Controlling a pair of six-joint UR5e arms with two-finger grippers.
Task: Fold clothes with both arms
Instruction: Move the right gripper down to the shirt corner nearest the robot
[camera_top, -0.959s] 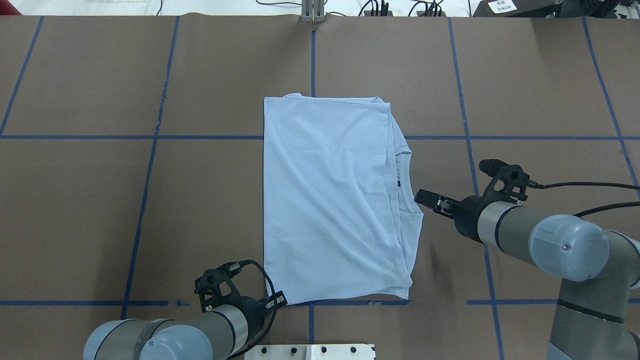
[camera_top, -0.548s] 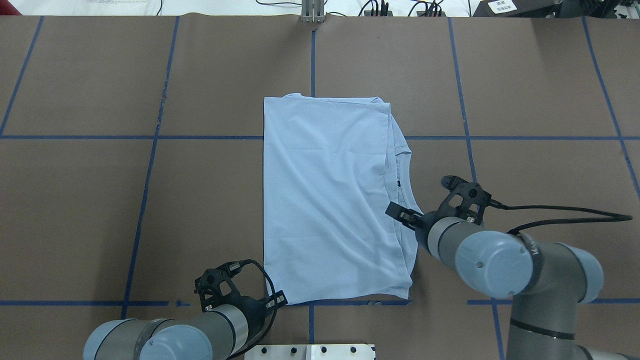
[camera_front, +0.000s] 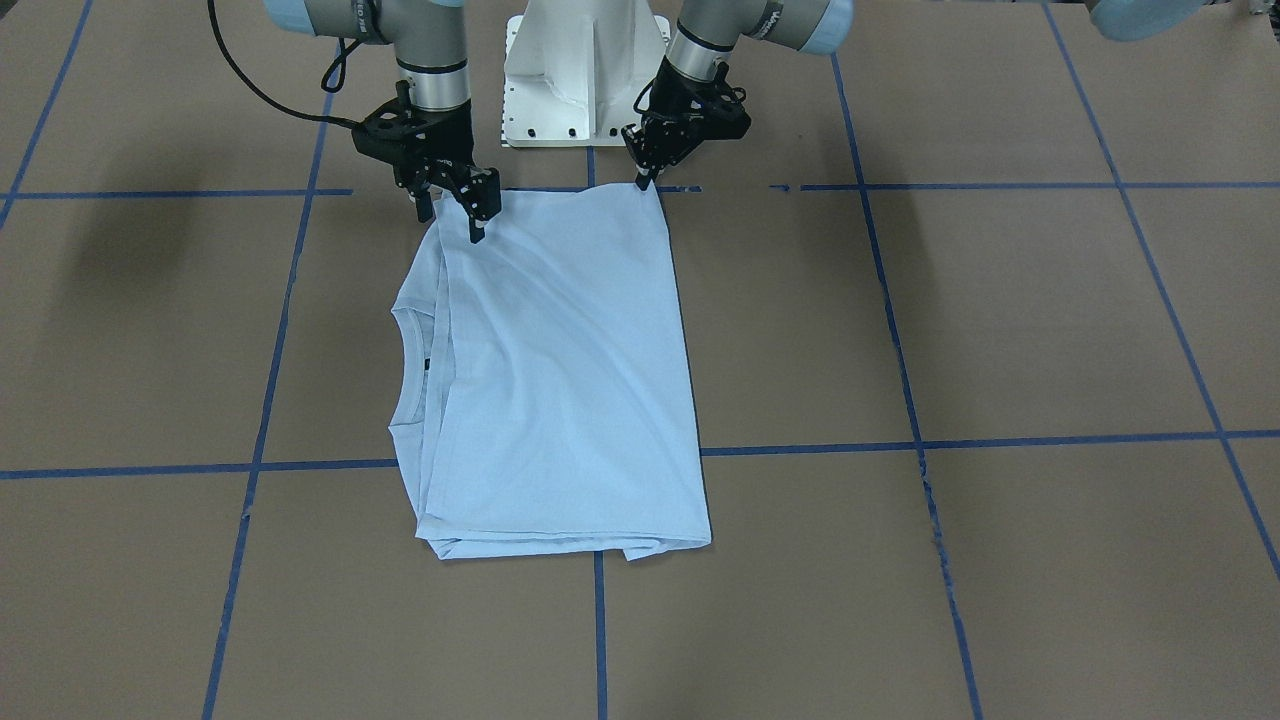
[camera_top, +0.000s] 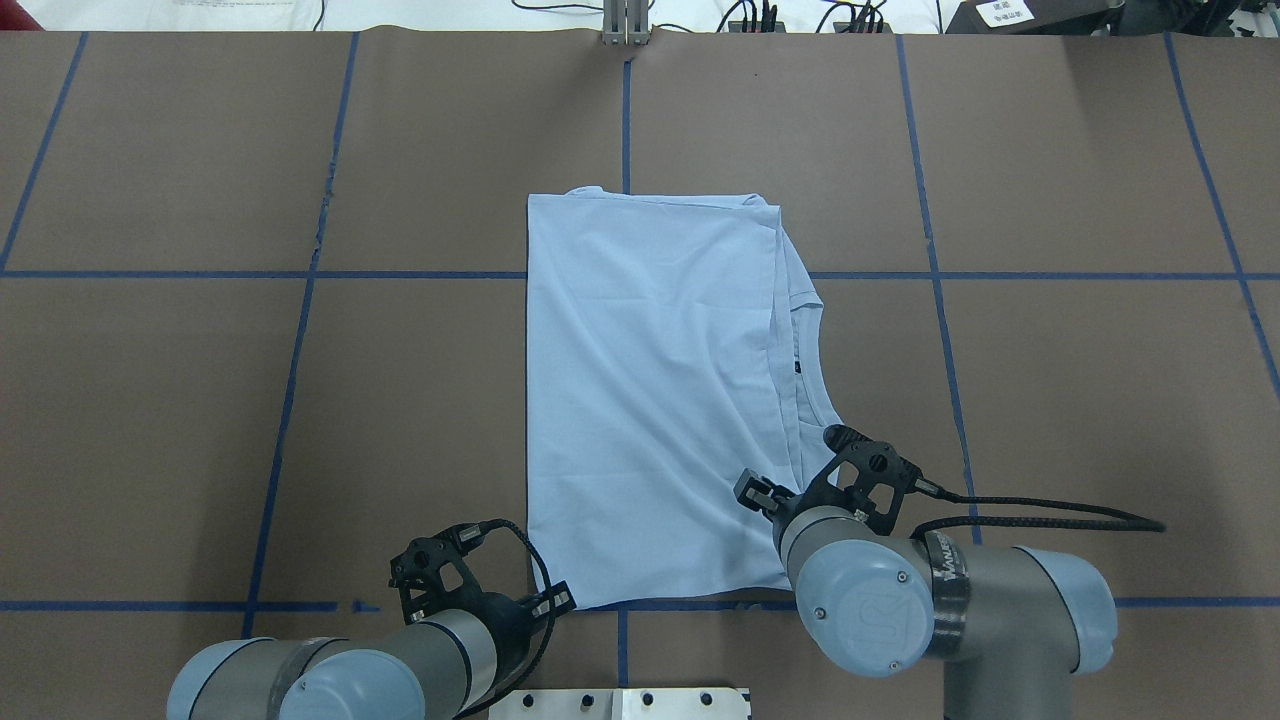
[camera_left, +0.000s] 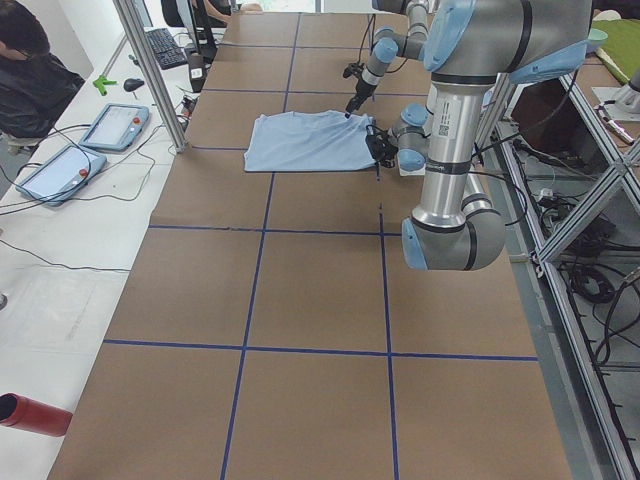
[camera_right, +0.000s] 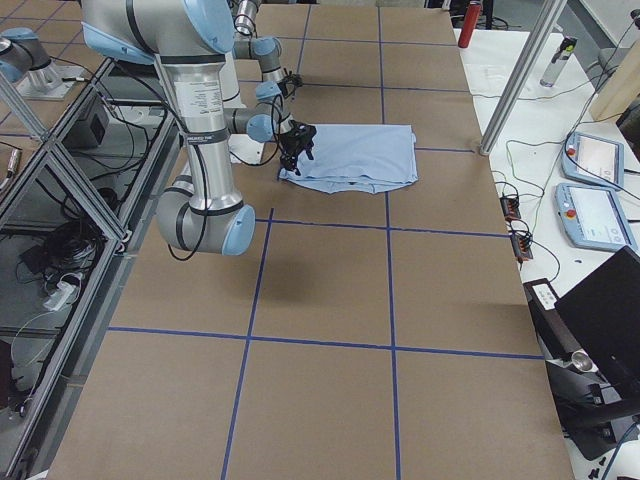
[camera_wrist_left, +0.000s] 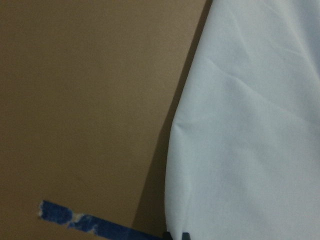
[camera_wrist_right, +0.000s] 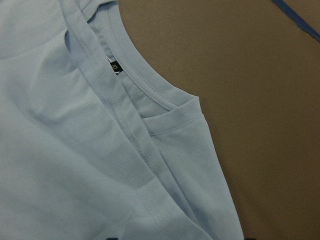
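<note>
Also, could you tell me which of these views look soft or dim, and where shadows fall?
Left wrist view: dim and soft, with a dark shadow beside the T-shirt. Right wrist view: sharper, collar stitching clear. Front-facing view: soft shadow patch on the table.

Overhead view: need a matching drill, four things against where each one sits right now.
Things:
1. left gripper
2. right gripper
3. collar
4. neck label

Places:
A. over the T-shirt's layered side, jaws apart
B. just inside the collar, dark
C. at the T-shirt's near corner, by the blue tape
D. along the T-shirt's edge on the robot's right

Pairs: 1-C, 2-A, 3-D, 4-B
</note>
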